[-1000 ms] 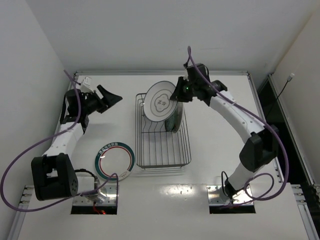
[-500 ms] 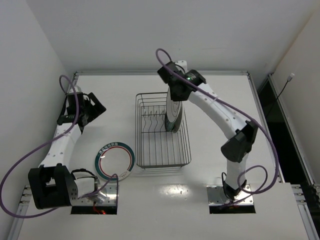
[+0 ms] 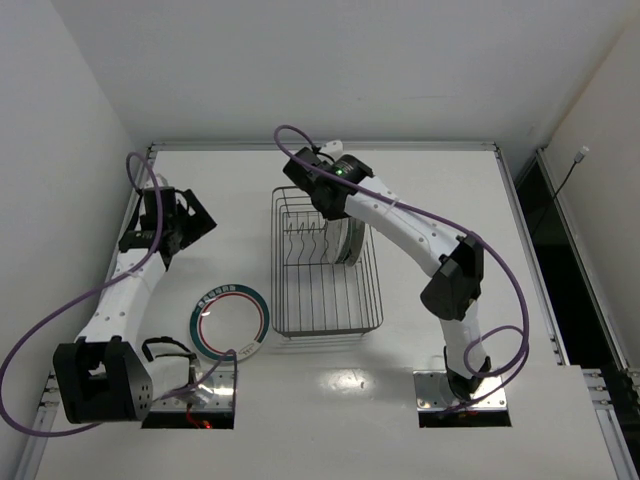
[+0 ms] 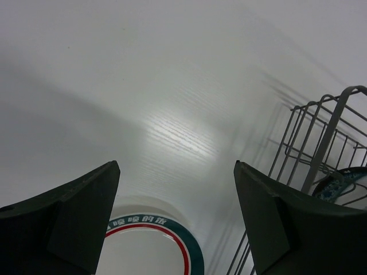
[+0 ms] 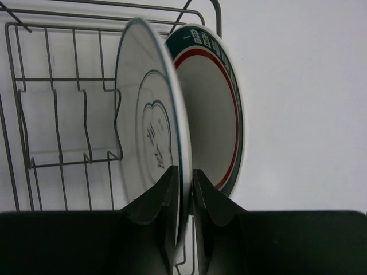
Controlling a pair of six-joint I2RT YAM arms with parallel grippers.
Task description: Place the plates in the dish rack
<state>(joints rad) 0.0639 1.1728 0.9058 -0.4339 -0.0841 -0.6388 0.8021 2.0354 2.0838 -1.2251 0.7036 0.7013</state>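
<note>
The grey wire dish rack (image 3: 325, 290) stands mid-table. My right gripper (image 3: 333, 197) is over its far right part, shut on the rim of the white plate with black rings (image 5: 146, 132), held upright on edge inside the rack (image 5: 54, 120). Right beside it a green-rimmed plate with a red ring (image 5: 221, 109) stands upright. My right gripper (image 5: 186, 177) pinches the ringed plate's edge. The second green-rimmed plate (image 3: 230, 322) lies flat on the table left of the rack. My left gripper (image 3: 195, 218) is open and empty above the table, far-left of that plate. The teal patterned plate (image 4: 339, 180) shows in the rack.
The left wrist view shows my left gripper (image 4: 176, 172) over bare table, with the flat plate (image 4: 157, 252) below and the rack's wall (image 4: 321, 137) to the right. White walls enclose the table on the left and far sides.
My right arm has turned the ringed plate from facing the camera to edge-on and lowered it into the rack beside the green-rimmed plate. My left gripper has drawn back slightly to the left.
</note>
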